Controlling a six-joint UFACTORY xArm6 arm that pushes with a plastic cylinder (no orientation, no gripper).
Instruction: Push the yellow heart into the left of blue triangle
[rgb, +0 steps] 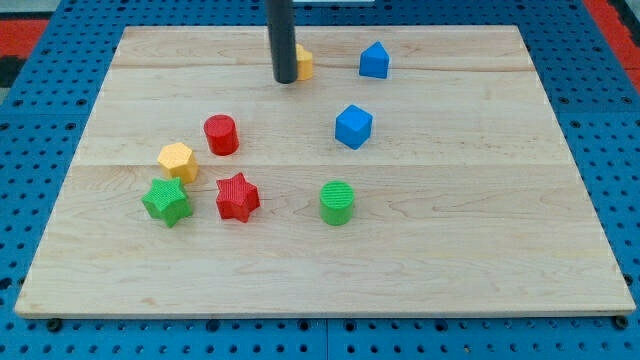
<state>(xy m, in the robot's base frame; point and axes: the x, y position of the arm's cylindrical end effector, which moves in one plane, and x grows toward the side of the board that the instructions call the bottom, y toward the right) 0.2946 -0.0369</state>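
Note:
My tip (285, 79) rests on the board near the view's top, touching the left side of a yellow block (303, 62) that the rod mostly hides; its shape cannot be made out. The blue triangle-like block (374, 60) stands to the right of that yellow block, a short gap apart. A blue cube-like block (353, 126) lies below the triangle.
A red cylinder (221, 134), a yellow hexagon (177, 161), a green star (166, 202), a red star (237, 196) and a green cylinder (337, 202) lie in the lower left and middle of the wooden board (480, 250). Blue pegboard surrounds the board.

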